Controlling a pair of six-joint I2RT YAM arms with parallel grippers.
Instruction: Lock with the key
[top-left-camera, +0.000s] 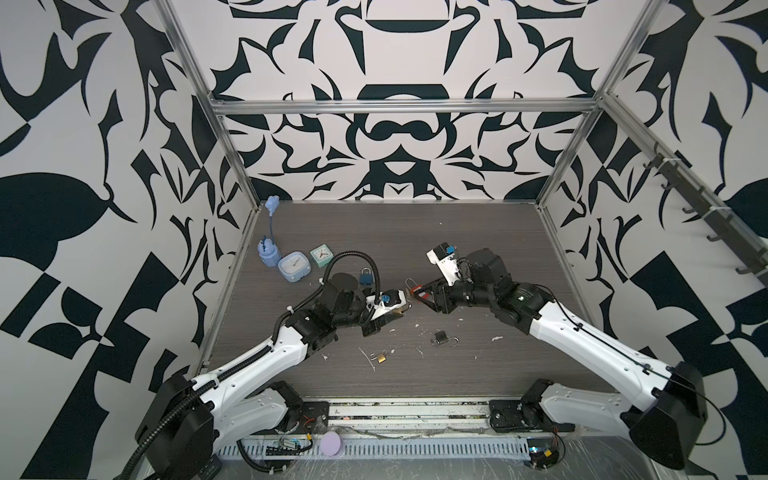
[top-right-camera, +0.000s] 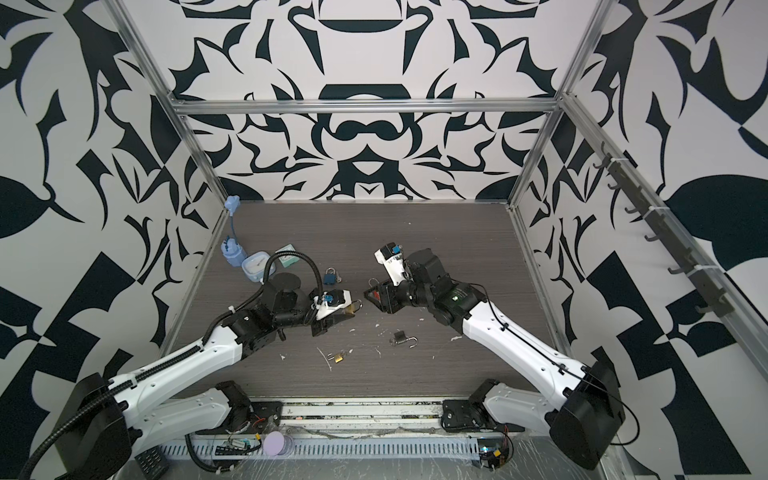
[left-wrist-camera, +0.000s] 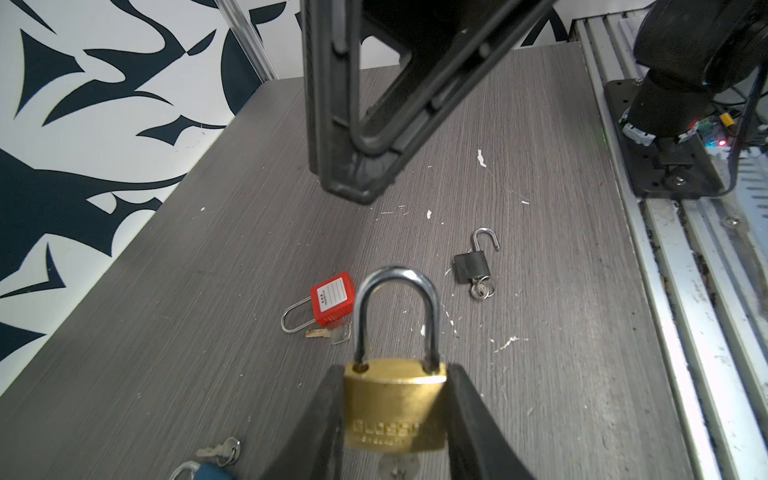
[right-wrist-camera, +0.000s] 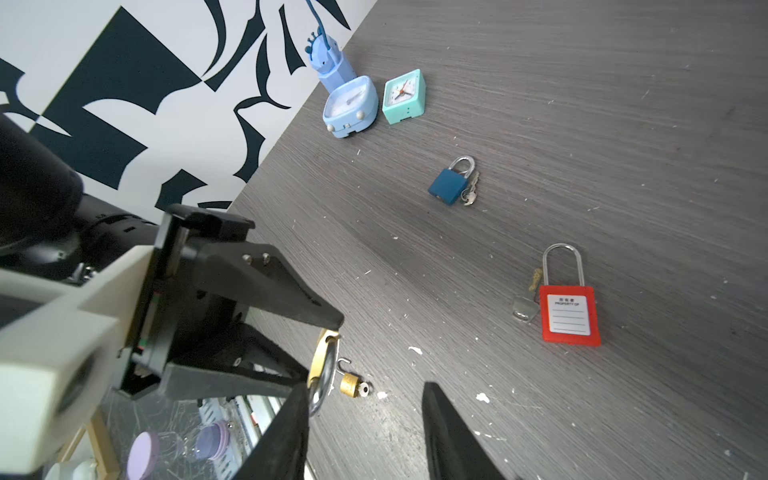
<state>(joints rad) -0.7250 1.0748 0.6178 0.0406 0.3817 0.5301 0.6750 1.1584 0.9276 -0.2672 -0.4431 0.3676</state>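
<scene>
My left gripper (left-wrist-camera: 395, 415) is shut on the body of a large brass padlock (left-wrist-camera: 395, 403), held well above the table in both top views (top-left-camera: 401, 309) (top-right-camera: 353, 308). Its steel shackle (left-wrist-camera: 397, 291) points at the right gripper. A silver key (left-wrist-camera: 399, 463) sticks out of the padlock's underside. One shackle leg meets its hole; I cannot tell whether it is seated. My right gripper (right-wrist-camera: 365, 388) is open with nothing between its fingers. One finger (right-wrist-camera: 291, 415) is right beside the shackle, seen edge-on (right-wrist-camera: 322, 386). In a top view the right gripper (top-left-camera: 422, 296) hangs just right of the padlock.
A red padlock (left-wrist-camera: 332, 297) with a key lies under the right gripper. A black padlock (top-left-camera: 442, 336) with an open shackle and a small brass padlock (top-left-camera: 381, 357) lie nearer the front. A blue padlock (top-left-camera: 365, 276), two small clocks (top-left-camera: 294, 267) (top-left-camera: 321, 255) and a blue long-stemmed object sit at the back left.
</scene>
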